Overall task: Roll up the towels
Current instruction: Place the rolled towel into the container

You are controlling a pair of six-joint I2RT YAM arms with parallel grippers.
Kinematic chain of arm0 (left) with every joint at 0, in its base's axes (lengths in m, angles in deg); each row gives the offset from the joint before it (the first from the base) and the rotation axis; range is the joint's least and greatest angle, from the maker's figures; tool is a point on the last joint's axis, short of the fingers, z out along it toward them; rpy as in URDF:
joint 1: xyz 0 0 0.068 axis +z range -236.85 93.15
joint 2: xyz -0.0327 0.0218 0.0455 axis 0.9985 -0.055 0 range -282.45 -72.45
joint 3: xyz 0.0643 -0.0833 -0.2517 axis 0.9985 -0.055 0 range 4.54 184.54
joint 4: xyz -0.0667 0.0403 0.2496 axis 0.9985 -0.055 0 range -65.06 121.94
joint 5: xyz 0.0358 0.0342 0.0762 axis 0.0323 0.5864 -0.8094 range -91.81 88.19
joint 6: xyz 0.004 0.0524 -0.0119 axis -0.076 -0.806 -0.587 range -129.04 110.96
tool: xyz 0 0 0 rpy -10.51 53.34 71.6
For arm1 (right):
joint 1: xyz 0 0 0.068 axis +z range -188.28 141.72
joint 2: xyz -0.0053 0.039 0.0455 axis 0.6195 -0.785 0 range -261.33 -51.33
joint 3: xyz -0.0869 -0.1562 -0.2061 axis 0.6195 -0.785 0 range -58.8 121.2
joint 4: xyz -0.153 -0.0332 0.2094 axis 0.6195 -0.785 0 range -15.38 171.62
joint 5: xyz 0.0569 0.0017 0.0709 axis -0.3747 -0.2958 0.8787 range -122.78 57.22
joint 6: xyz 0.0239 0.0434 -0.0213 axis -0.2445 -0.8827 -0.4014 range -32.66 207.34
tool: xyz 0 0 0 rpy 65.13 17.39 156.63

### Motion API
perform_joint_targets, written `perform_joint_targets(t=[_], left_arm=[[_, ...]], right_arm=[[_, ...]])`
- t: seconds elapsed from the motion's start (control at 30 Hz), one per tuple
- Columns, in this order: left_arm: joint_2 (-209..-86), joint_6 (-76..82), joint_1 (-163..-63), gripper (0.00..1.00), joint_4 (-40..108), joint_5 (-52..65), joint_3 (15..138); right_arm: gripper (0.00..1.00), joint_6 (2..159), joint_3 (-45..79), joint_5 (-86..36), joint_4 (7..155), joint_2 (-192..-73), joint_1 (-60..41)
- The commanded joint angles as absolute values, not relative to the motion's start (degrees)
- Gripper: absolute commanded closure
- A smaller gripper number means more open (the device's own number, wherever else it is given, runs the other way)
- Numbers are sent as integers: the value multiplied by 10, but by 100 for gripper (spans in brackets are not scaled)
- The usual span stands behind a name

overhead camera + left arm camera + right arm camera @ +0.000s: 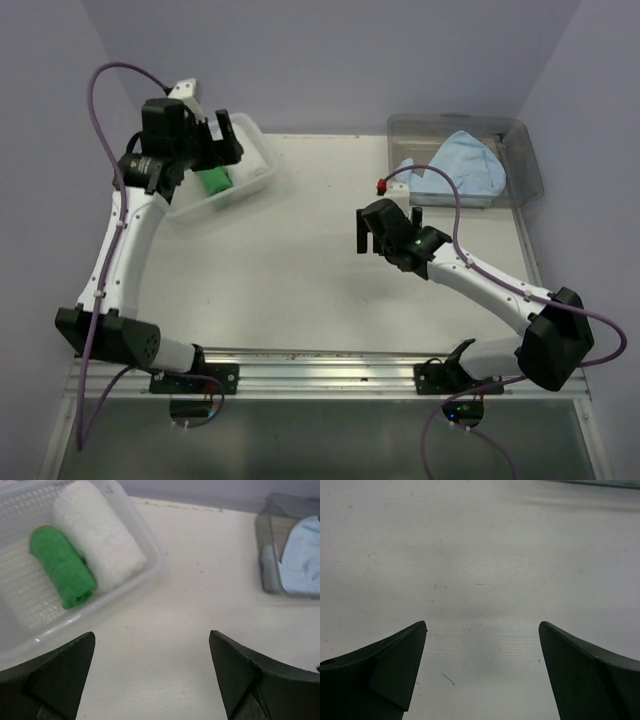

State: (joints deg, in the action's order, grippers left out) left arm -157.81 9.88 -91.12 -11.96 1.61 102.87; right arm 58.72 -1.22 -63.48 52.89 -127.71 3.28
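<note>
Two rolled towels lie side by side in the white lattice basket: a white towel and a bright green towel. From above both towels show, though my left arm covers part of the basket. My left gripper hovers open high above the basket's rim, with nothing between its fingers. The light blue towel lies crumpled in the clear tub at the back right. Over bare table in the middle, my right gripper is open and empty, short of the tub.
The tub with the blue towel also shows at the right edge of the left wrist view. A purple cable with a red plug loops above the right arm. A metal rail runs along the near table edge.
</note>
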Motion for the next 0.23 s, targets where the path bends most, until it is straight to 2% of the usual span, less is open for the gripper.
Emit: perform_joint_targets(t=[0.0,0.2], left_arm=[[-1516,126,-982,0,-64,-9,900],[-1437,169,-1080,0,-34,-41,784]], right_arm=[[1,564,13,-718,489,-1255,31],[1,556,-11,-716,489,-1229,32]])
